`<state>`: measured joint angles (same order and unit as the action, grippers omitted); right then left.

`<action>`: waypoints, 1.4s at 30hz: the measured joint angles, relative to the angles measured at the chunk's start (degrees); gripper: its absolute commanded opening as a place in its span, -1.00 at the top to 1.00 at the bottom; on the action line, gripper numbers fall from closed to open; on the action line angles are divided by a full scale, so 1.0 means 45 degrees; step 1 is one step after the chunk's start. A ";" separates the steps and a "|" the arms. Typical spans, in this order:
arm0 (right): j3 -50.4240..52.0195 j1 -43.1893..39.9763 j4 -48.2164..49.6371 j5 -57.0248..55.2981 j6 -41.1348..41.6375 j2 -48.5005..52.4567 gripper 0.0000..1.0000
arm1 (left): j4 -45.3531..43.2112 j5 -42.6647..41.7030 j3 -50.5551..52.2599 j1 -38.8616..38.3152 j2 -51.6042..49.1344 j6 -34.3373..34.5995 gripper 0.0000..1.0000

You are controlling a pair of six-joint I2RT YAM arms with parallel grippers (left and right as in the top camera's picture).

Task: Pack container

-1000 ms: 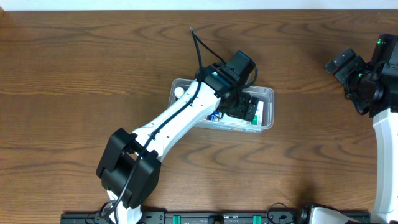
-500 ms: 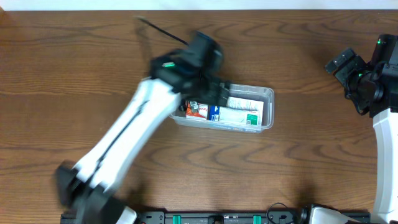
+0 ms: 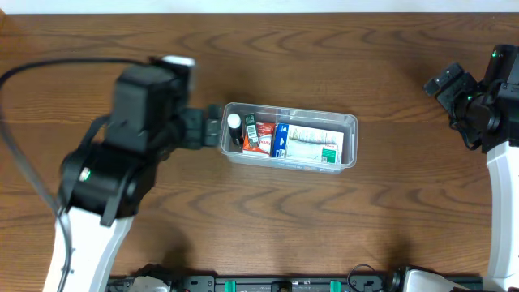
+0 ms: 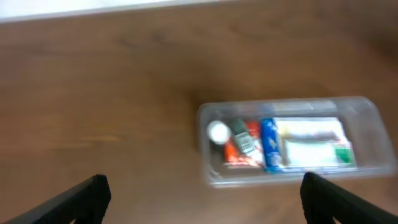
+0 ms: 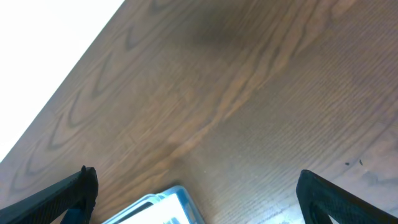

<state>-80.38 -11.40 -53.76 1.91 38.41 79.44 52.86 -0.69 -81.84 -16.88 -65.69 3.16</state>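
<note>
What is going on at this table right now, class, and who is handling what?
The left of two robot arms is moving away from a clear container on a wooden table. It already holds a white-capped bottle, a red packet, a blue item and a white-and-green box. The left hand is just left of the container, open and empty. The right hand is far off towards the table's right side, also open and holding nothing.

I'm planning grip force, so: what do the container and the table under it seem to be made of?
The table looks like brown wood or wood-look laminate, smooth with a slight sheen: grain lines show, but which of the two cannot be told. The container looks like clear glossy plastic: the table shows through its walls, and its rounded corners look moulded.
</note>
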 measured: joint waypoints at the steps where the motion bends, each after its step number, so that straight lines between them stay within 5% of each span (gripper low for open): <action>1: 0.0000 0.0000 0.0005 0.0000 0.0000 0.0000 -0.98 | -0.0427 0.0034 0.0491 0.0233 0.0389 -0.0126 -0.96; 14: 0.0000 0.0000 0.0000 0.0000 0.0000 0.0000 -0.99 | -0.8038 -0.0884 1.0686 0.3036 0.8291 -0.1146 -0.96; 22: 0.0000 0.0000 0.0000 0.0000 0.0000 0.0000 -0.98 | -1.0525 -0.2108 1.5518 0.3662 1.2094 -0.0865 -0.96; 42: 0.0000 0.0000 0.0000 0.0000 0.0000 0.0000 -0.99 | -1.1264 -0.2433 1.7762 0.4410 1.4464 -0.1049 -0.96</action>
<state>-80.38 -11.40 -53.76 1.91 38.41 79.44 2.17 -11.64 -1.91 2.96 -0.60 -1.56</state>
